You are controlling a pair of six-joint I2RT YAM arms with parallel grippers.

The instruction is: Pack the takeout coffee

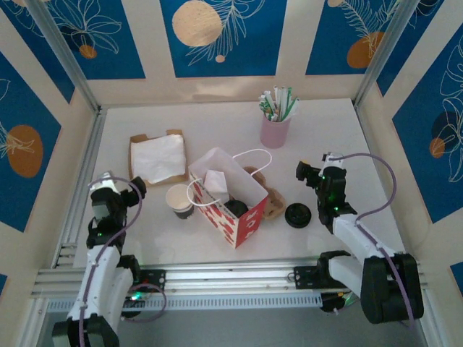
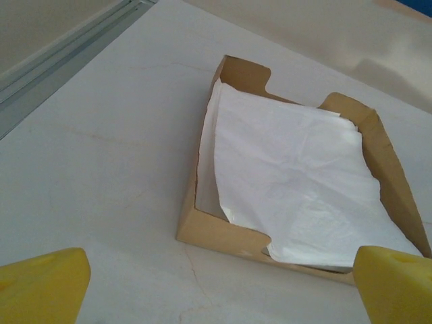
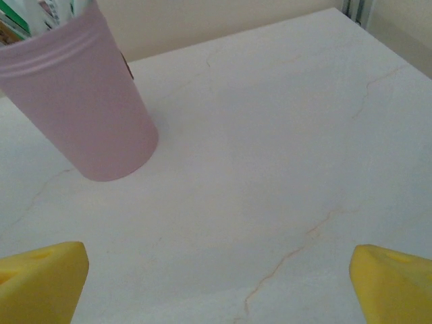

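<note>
The takeout coffee [image 1: 179, 200], a small off-white paper cup, stands upright and open-topped on the table just left of a red-and-white paper bag [image 1: 230, 196]. The bag stands open, with something white and something dark inside. My left gripper [image 1: 124, 186] hovers left of the cup, apart from it and open; in the left wrist view its yellow fingertips [image 2: 40, 283] frame table and a cardboard tray of white napkins, and the left gripper [image 2: 223, 290] holds nothing. My right gripper [image 1: 318, 168] sits right of the bag, open and empty, and the right gripper [image 3: 219, 283] faces a pink cup.
A cardboard tray [image 1: 137, 141] [image 2: 216, 229] of white napkins lies behind the left gripper. The pink cup of straws [image 1: 275, 130] [image 3: 88, 108] stands at the back. A round black lid [image 1: 297, 215] and a brown cardboard piece [image 1: 273, 204] lie right of the bag.
</note>
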